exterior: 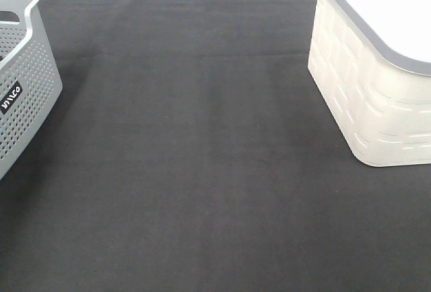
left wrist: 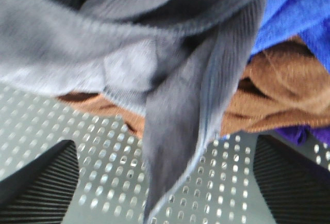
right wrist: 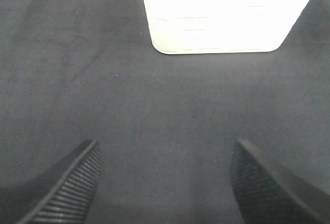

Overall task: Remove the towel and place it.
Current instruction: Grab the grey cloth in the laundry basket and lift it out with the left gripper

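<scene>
Left gripper [left wrist: 165, 145] pads spread, unclenched. Towel [left wrist: 175, 126] fold hangs lengthwise between them, probably not yet pinched (blurry). Grey basket [exterior: 27, 83] at 9 o'clock; right gripper [right wrist: 165, 145] slack-jawed, well apart.

Lab setup: mat [exterior: 202, 184], grey basket [exterior: 27, 83], cream basket [exterior: 363, 97]

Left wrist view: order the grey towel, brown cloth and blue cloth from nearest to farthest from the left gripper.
1. Grey towel, hanging between the left gripper's open fingers.
2. Brown cloth, just behind the towel.
3. Blue cloth, piled beyond the brown one.
</scene>
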Action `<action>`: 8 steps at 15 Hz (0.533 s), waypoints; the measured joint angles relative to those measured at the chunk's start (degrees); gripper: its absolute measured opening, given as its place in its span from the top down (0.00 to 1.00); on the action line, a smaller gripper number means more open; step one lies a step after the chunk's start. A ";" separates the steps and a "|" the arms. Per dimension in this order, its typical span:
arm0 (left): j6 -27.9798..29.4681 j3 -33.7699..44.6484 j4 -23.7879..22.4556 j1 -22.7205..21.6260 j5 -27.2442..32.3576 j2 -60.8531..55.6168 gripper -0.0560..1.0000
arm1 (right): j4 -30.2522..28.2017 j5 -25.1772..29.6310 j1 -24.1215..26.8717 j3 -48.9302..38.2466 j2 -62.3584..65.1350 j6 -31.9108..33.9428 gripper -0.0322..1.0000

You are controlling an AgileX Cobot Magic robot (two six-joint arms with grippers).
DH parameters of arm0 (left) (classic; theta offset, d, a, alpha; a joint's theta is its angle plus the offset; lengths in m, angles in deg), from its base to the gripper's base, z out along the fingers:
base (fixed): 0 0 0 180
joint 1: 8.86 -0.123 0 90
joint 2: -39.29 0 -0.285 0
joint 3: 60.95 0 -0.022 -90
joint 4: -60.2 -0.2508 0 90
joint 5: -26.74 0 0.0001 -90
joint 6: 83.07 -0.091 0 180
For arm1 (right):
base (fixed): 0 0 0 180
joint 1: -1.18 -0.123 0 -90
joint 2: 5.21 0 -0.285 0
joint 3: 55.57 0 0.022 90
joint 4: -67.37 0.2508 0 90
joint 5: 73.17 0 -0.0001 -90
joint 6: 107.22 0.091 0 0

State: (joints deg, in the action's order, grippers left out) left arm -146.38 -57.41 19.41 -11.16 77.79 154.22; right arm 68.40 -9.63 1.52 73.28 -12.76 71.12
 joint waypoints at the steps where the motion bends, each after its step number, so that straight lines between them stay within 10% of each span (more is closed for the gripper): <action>1: 0.69 0.00 0.00 0.00 -0.06 0.92 0.18 | 0.00 0.00 0.00 0.00 0.00 0.00 0.30; 8: 7.22 0.00 -0.06 0.00 0.17 2.23 0.57 | 0.00 0.00 0.00 0.00 0.00 0.00 0.30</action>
State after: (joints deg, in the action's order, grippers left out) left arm -139.16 -57.41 19.35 -11.16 77.96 156.45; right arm 68.40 -9.63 1.52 73.28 -12.76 71.12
